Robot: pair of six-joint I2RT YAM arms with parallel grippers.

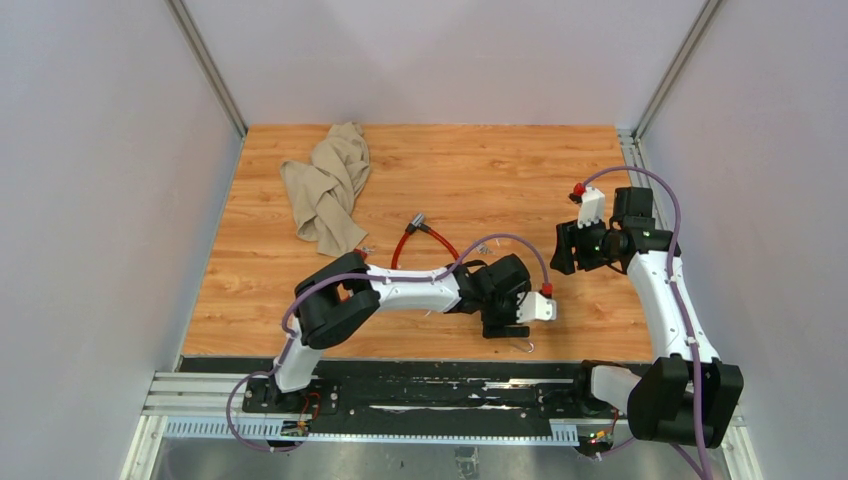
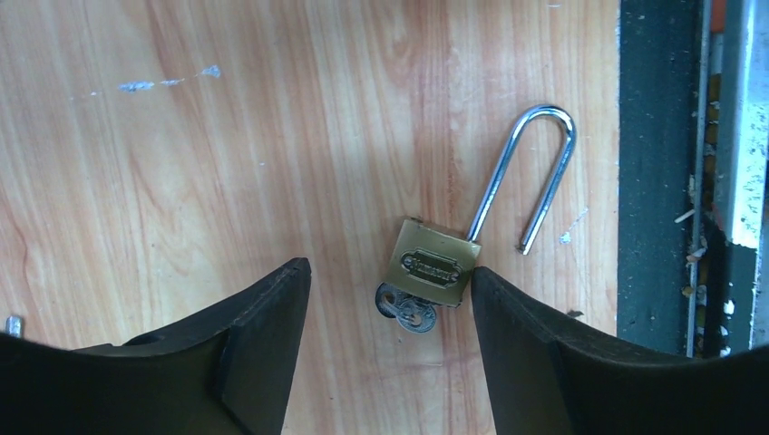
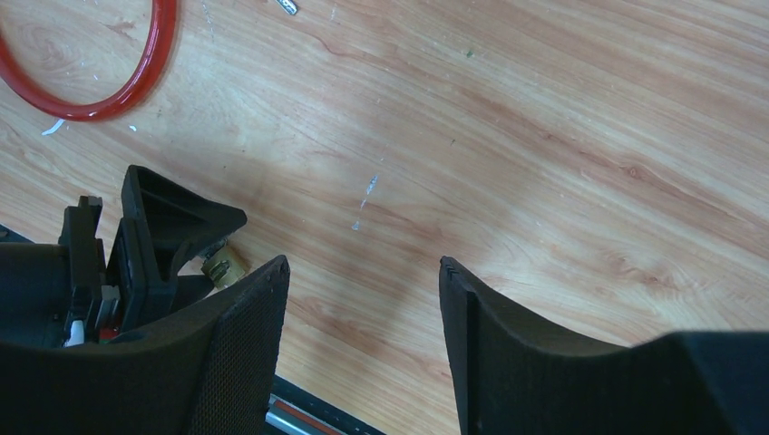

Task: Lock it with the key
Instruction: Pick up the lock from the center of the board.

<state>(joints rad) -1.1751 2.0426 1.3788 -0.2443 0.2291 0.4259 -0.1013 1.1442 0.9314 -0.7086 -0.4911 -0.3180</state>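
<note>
Black fingers of my left gripper (image 2: pixel 390 269) stand apart, holding nothing. One finger (image 2: pixel 508 326) is at, perhaps touching, a corner of the brass padlock (image 2: pixel 433 261), which lies on the wooden surface (image 2: pixel 181 163); the other finger is clear of it. The key (image 2: pixel 406 309), small and silver-grey, pokes from the lock's underside between the fingers, toward the palm. Lock and key share one long axis, slanting away to the open steel shackle (image 2: pixel 535 163), whose free leg sits outside the body. This arm is far nearer. My right gripper (image 3: pixel 363 265), also open and empty, hovers well apart. Beyond lie a red cable loop (image 3: pixel 136 86) and a beige cloth (image 1: pixel 330 190). Nothing blocks the key, I judge, though the black rail (image 2: pixel 655 181) runs near the shackle.
</note>
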